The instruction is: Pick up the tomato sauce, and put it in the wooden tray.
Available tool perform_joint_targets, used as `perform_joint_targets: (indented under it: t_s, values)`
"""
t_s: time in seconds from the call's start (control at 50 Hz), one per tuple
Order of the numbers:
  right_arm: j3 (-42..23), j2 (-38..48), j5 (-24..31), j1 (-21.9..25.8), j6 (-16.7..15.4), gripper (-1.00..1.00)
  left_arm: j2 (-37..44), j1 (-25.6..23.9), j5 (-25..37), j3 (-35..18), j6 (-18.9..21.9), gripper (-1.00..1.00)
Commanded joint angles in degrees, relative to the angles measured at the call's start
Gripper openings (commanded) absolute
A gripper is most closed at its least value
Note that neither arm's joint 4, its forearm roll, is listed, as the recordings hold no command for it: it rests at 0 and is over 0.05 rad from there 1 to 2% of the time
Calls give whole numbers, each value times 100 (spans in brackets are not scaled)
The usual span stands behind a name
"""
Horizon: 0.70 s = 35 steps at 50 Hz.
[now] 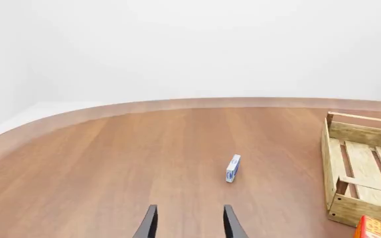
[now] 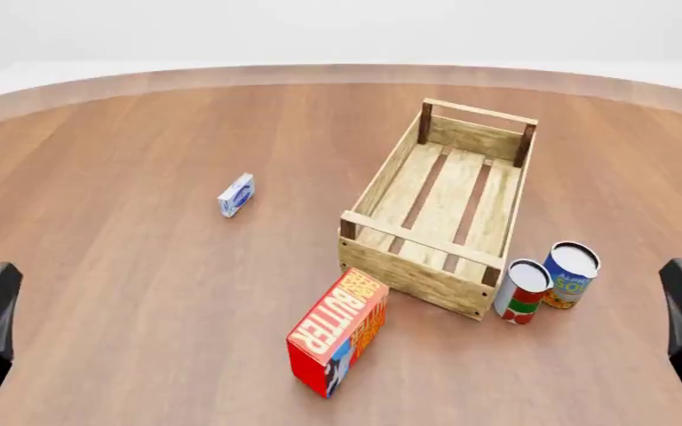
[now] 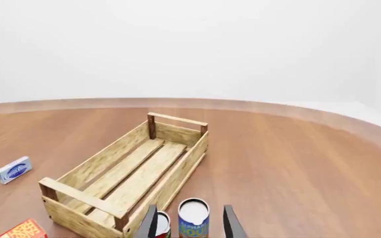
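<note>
Your parted, empty right end effector (image 3: 189, 223) faces a brown wood table (image 2: 139, 266) under white walls, the tomato sauce (image 3: 162, 225) half-hidden behind one finger.

Your tomato sauce (image 2: 522, 290) is hemmed: wooden tray (image 2: 440, 211) at nine o'clock, blue-and-yellow can (image 2: 571, 274) touching at two. From five o'clock the desk (image 2: 128, 266) lies open.

Rough pale wood tray (image 2: 440, 200); smooth, satin wood table (image 2: 139, 266); sauce (image 2: 521, 291) top possibly metal, label glossy.
</note>
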Motion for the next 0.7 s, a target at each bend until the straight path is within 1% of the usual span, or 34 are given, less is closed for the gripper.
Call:
perform_joint_targets:
  t_s: [0.02,0.28,0.32,0.36,0.4,0.46,0.48,0.52,0.56,0.7]
  values:
    - [-9,-148,165,43,24,100,0,0,0,0,0,100]
    - [-78,-170,327,131,9,100,0,0,0,0,0,100]
    - [-60,-176,317,52,222,100,0,0,0,0,0,100]
    - [-39,-168,359,147,49,100,0,0,0,0,0,100]
    - [-30,-160,413,132,120,100,0,0,0,0,0,100]
    - [-36,-151,469,142,91,100,0,0,0,0,0,100]
    - [-42,-139,488,160,140,100,0,0,0,0,0,100]
    - [-50,-117,531,173,72,100,0,0,0,0,0,100]
    - [-44,-72,545,216,102,100,0,0,0,0,0,100]
    - [-92,199,515,281,24,100,0,0,0,0,0,100]
